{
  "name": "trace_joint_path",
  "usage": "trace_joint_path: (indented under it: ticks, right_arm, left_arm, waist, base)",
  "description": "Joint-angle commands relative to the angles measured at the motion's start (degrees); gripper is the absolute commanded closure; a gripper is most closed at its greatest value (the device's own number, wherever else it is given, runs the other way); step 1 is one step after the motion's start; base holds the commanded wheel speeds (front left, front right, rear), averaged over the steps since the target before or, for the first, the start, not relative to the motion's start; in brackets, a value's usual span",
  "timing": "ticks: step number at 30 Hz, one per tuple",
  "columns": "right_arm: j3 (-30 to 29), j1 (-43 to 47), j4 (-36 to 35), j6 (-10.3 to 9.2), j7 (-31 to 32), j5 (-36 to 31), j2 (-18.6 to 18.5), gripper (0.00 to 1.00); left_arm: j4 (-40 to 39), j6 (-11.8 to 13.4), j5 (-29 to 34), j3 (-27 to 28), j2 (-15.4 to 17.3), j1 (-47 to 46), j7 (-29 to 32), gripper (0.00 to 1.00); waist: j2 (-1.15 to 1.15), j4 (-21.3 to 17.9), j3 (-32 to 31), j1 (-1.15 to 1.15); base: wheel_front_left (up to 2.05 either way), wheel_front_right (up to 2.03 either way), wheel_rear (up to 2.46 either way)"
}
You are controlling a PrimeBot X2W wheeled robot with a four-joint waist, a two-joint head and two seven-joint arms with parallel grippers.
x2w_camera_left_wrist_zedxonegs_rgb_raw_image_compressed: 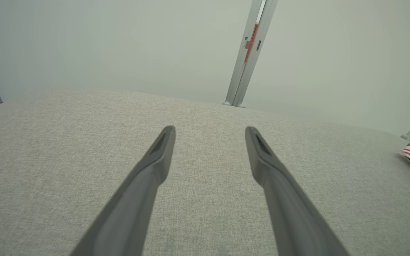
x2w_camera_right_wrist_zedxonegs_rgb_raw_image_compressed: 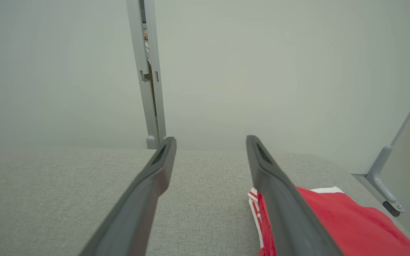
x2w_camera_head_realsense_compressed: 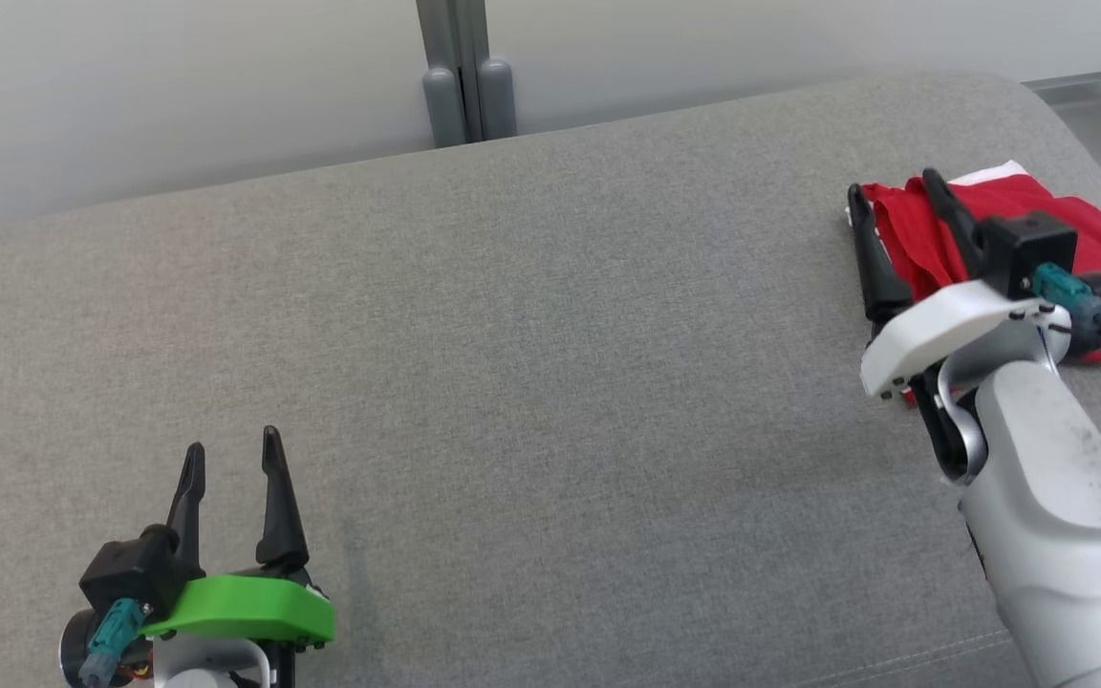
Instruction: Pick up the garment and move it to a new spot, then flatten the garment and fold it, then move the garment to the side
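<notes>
Head view: one grey cushioned surface (x2w_camera_head_realsense_compressed: 550,334) and one red garment (x2w_camera_head_realsense_compressed: 1076,215) with white trim, lying folded at the far right of it. Two grippers counted. The left gripper (x2w_camera_head_realsense_compressed: 233,442) sits at the near left over bare fabric, its two fingers spread and holding nothing, well apart from the garment. The right gripper (x2w_camera_head_realsense_compressed: 895,183) is at the garment's left edge, jaws released, with one finger beside the cloth and one over it. Contact with the cloth cannot be confirmed. One grey post (x2w_camera_head_realsense_compressed: 464,86) stands behind the surface.

Left wrist view: two fingers spread with only grey fabric between them. The garment shows at the far right edge, striped trim visible.

Right wrist view: two fingers spread, with bare cushion between them. The garment lies under and right of the right-hand finger.
</notes>
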Motion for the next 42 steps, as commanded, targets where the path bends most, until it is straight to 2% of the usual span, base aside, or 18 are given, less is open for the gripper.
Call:
trace_joint_path:
  ticks: [1, 5, 11, 17, 24, 40, 41, 42]
  right_arm:
    - [-1.1, 2.8, -1.9, -0.10, -0.6, -0.8, 0.6, 0.00]
    - [-3.0, 10.4, -7.4, -0.10, -1.1, -3.8, 4.3, 0.00]
    - [-3.9, 21.2, -15.1, -0.10, -1.5, -7.0, 7.6, 0.00]
    - [-2.0, 28.3, -20.0, -0.10, -1.7, -4.9, 8.0, 0.00]
    - [-1.5, 31.3, -23.5, -0.10, -1.9, -3.0, 8.0, 0.00]
    - [-1.1, 33.2, -23.2, -0.10, -1.9, -2.5, 8.0, 0.00]
    - [-1.2, 32.4, -23.3, 0.00, -1.5, -2.7, 8.1, 1.00]
    - [-1.1, 32.6, -22.9, 0.01, -1.4, -2.8, 8.1, 1.00]
  left_arm:
    - [-0.2, 0.1, -0.1, 0.3, 0.0, 1.0, -0.2, 0.00]
    - [-0.6, 0.4, -0.4, 0.5, -0.1, 2.4, -0.2, 0.00]
    - [-1.7, 0.6, -0.5, 0.1, -0.2, 4.7, -0.2, 0.00]
    - [-1.8, 2.0, 0.8, -0.6, -0.1, 6.6, -0.2, 0.00]
    - [-1.7, 2.8, 1.0, -1.4, -0.2, 8.4, -0.2, 0.00]
    - [-1.5, 3.3, 1.4, -2.5, -0.2, 9.3, -0.2, 0.00]
    - [-1.5, 3.2, 1.0, -2.5, -0.3, 8.4, 0.0, 1.00]
    - [-1.0, 3.2, 1.0, -2.5, -0.3, 8.4, 0.1, 1.00]
  waist:
    - [0.00, 1.1, -1.2, 0.00]
    - [0.00, 1.8, -2.4, 0.00]
    - [0.00, 3.0, -3.9, 0.00]
    - [0.00, 4.2, -4.7, 0.00]
    - [0.00, 4.9, -5.0, 0.00]
    - [0.00, 5.6, -6.0, 0.00]
    - [0.00, 5.6, -6.0, 0.00]
    - [0.00, 5.6, -6.0, 0.00]
  base:
    - [0.00, 0.00, 0.00]
    - [0.00, 0.00, 0.00]
    - [0.00, 0.00, 0.00]
    - [0.00, 0.00, 0.00]
    - [0.00, 0.00, 0.00]
    - [0.00, 0.00, 0.00]
    - [0.00, 0.00, 0.00]
    - [0.00, 0.00, 0.00]
